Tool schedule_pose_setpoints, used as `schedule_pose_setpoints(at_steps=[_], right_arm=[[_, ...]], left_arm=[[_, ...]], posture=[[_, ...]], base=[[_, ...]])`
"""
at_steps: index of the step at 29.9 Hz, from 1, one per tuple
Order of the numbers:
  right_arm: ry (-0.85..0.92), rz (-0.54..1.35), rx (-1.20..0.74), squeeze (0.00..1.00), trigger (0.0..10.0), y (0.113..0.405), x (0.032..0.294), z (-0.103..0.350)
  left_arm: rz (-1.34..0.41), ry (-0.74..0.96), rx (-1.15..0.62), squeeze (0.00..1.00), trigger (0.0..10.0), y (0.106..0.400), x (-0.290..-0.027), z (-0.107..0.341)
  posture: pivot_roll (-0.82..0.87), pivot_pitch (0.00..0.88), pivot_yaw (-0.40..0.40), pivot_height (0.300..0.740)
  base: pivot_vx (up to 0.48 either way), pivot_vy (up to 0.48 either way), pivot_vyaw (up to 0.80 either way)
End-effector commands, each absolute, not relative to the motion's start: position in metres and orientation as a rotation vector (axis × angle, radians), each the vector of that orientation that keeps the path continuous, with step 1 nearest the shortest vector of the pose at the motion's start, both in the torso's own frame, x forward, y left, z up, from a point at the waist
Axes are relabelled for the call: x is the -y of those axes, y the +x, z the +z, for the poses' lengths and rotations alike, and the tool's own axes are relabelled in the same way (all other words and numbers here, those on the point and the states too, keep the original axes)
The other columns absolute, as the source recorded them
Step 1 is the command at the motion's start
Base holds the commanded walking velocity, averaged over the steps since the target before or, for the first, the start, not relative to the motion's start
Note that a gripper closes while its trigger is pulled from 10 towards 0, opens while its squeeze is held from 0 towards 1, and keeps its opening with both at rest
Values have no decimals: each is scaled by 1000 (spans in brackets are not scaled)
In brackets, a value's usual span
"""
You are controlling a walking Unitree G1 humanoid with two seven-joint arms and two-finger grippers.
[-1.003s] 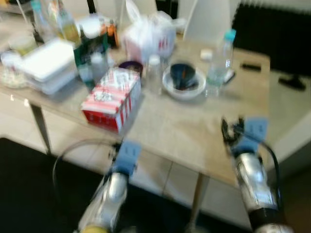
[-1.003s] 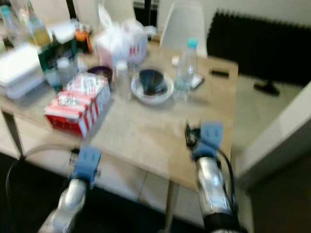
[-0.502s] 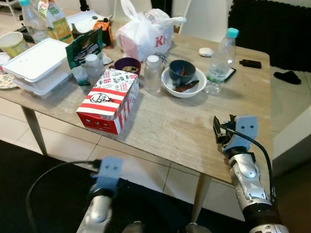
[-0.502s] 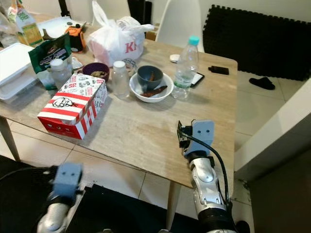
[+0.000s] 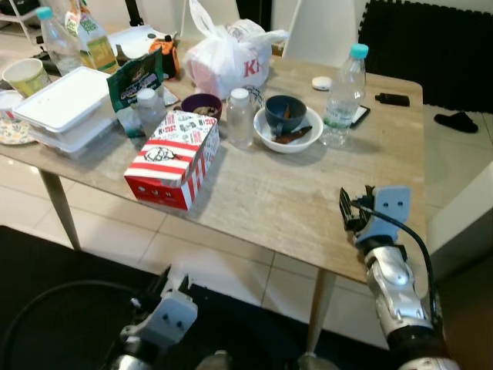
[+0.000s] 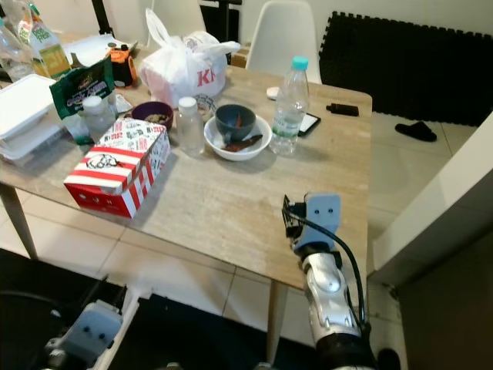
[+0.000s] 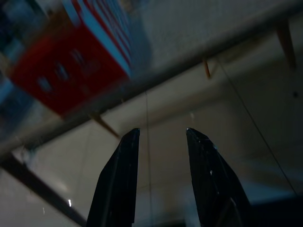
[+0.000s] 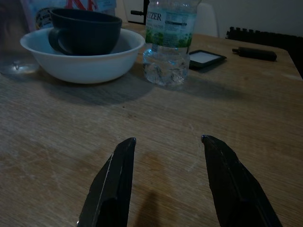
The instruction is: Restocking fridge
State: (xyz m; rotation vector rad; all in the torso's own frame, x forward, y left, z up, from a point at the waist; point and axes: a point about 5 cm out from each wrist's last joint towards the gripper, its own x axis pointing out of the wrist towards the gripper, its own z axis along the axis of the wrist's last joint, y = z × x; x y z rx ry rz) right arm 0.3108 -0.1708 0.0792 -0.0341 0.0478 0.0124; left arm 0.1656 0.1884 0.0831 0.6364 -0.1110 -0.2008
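A clear water bottle (image 5: 343, 96) with a teal cap stands on the wooden table (image 5: 269, 200), next to a white bowl (image 5: 289, 131) holding a dark cup. To the left lie a red-and-white striped carton (image 5: 173, 158), a small white-capped bottle (image 5: 240, 117) and a knotted white plastic bag (image 5: 231, 58). My right gripper (image 5: 348, 212) hovers open over the table's near right part. In the right wrist view it (image 8: 168, 140) faces the water bottle (image 8: 171, 45), well short of it. My left gripper (image 7: 161, 131) is open, in front of the table's front edge at about table height, and holds nothing.
White takeaway boxes (image 5: 65, 108), a green packet (image 5: 132, 77), drink bottles and a cup crowd the table's far left. A phone (image 5: 356, 116) lies behind the water bottle. White chairs stand beyond the table. A black mat (image 5: 62, 270) covers the floor in front.
My left arm has drawn back a little from the table's front edge. My right gripper stays over the same spot. The view has steadied and shifted a little.
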Motion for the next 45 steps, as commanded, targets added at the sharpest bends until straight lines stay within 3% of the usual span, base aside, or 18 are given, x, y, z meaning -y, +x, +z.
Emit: schedule_pose_setpoints(at_steps=[1,6,7,12,17,24,34,45], right_arm=[[-36,17,-74,0,10000,309,172,73],[-39,23,-79,0,10000,310,170,72],[-39,26,-78,0,10000,310,169,73],[-36,28,-71,0,10000,312,168,74],[-18,18,-40,0,10000,313,168,81],[-2,3,-31,0,10000,313,169,84],[7,-13,-40,0,10000,314,170,83],[19,-28,-41,0,10000,314,172,83]], left_arm=[[-226,659,145,0,10000,170,-190,95],[-233,608,233,0,10000,203,-186,125],[-208,526,219,0,10000,224,-185,131],[-206,364,178,0,10000,259,-176,138],[-255,63,115,0,10000,309,-139,149],[-339,20,67,0,10000,324,-104,149],[-244,72,22,0,10000,343,-114,148],[-278,106,27,0,10000,342,-104,144]], posture=[[8,115,-46,740],[7,113,-53,740],[5,109,-55,740],[-10,105,-57,740],[-33,101,-53,740],[-46,101,-49,740],[-38,101,-43,740],[-40,100,-38,740]], base=[[0,0,0],[0,0,0],[0,0,0],[0,0,0],[0,0,0],[0,0,0],[0,0,0],[0,0,-779]])
